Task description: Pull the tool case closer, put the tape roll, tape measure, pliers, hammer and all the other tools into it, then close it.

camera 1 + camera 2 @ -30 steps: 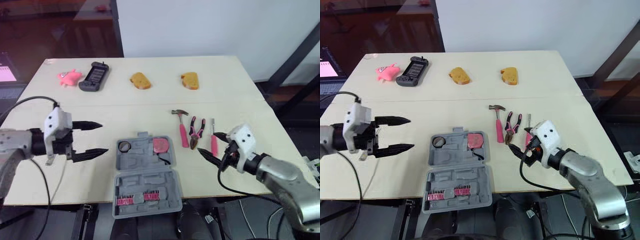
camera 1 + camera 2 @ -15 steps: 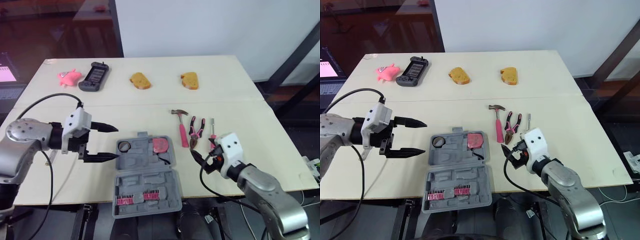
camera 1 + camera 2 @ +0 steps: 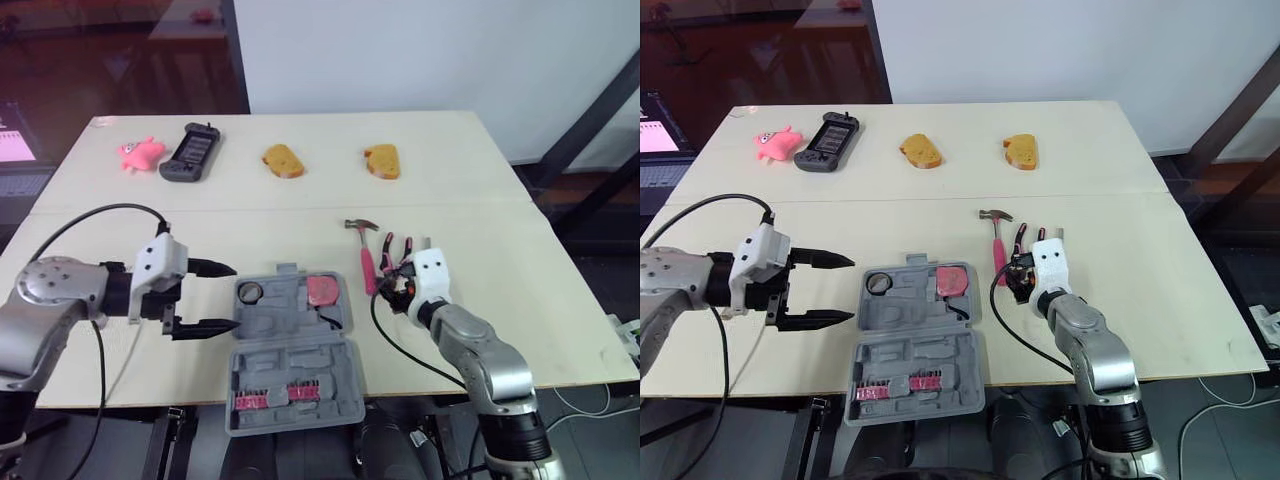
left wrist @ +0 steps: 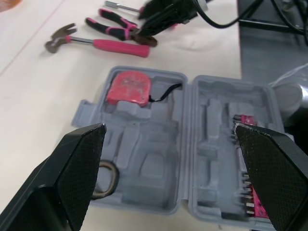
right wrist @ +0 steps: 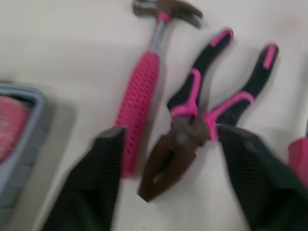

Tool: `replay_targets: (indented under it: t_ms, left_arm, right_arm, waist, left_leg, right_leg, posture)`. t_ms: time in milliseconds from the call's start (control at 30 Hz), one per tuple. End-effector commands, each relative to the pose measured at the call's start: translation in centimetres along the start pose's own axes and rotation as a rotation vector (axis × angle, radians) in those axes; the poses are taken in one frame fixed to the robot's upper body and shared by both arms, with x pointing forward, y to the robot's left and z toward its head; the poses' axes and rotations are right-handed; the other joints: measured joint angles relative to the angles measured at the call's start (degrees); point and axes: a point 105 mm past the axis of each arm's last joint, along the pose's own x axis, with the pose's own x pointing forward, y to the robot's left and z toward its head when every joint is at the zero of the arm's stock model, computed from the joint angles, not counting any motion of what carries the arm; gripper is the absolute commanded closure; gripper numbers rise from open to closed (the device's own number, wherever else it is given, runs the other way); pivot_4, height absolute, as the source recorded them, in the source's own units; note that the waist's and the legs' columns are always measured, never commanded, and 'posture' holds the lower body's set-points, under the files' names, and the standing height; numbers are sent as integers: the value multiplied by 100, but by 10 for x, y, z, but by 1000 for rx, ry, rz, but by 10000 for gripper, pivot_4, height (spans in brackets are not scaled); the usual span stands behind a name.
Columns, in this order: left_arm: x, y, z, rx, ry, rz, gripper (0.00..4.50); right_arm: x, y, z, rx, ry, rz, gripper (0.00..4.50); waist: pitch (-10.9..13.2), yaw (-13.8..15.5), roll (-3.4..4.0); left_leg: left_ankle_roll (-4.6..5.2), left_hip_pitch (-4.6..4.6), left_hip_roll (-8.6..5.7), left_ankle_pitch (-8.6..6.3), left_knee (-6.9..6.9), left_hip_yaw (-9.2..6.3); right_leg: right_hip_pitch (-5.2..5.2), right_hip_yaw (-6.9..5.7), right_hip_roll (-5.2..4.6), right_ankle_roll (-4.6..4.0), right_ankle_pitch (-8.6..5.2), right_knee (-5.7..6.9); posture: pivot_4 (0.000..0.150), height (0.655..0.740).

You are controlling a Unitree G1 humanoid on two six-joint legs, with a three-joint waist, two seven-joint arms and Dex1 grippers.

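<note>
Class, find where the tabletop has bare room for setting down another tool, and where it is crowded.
Free: the band between the two yellow pieces and the tool case; the table right of the screwdriver. Crowded: hammer, pliers, right gripper beside the case.

The worktop (image 3: pixel 480 190) is pale cream. The tool case (image 3: pixel 290 365) is plain grey, and in it are a red-pink tape measure (image 3: pixel 321 290), a dark tape roll (image 3: pixel 249 292) and a pink strip of bits (image 3: pixel 275 401). The hammer (image 3: pixel 366 264) has a pink dimpled handle and a dark metal head. The pliers (image 5: pixel 202 113) have black-and-pink handles and a dark brown nose. The fingers (image 4: pixel 77 168) are black with fine cross-hatching. The toy (image 3: pixel 139 153) is pink, the handset (image 3: pixel 189 153) is dark grey, and the two bread-like pieces (image 3: pixel 281 160) are yellow-orange.
</note>
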Motion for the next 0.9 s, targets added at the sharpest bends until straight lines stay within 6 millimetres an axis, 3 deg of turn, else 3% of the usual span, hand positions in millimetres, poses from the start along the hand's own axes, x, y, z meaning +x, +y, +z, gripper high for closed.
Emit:
replay_targets:
  t_ms: [33, 467, 700, 900]
  left_arm:
    - [-8, -1, 11, 44, -7, 30, 0]
    - [-9, -3, 10, 36, -9, 51, 0]
    - [-7, -5, 7, 34, -5, 37, 0]
    - [-6, -5, 5, 32, -5, 40, 0]
  right_arm:
    - [2, -6, 13, 12, -54, -33, 23208]
    - [12, 6, 7, 72, -28, -14, 23208]
    - [18, 26, -2, 111, 13, 28, 23208]
    - [19, 19, -8, 100, 47, -16, 23208]
  waist:
    - [0, -9, 0]
    - [0, -20, 0]
    - [0, -38, 0]
    - [0, -60, 0]
  left_leg:
    - [0, 0, 0, 0, -1, 0]
    - [0, 0, 1, 0, -5, 0]
    - [0, 0, 1, 0, -7, 0]
    - [0, 0, 1, 0, -9, 0]
  right_leg:
    - [-1, 0, 0, 0, 0, 0]
    - [-5, 0, 1, 1, 1, 1]
    - [-7, 0, 2, 0, 1, 2]
    - [-9, 0, 2, 0, 1, 2]
  posture:
    - [1500, 7238]
    - [1500, 7238]
    - [1500, 7238]
    - [1500, 7238]
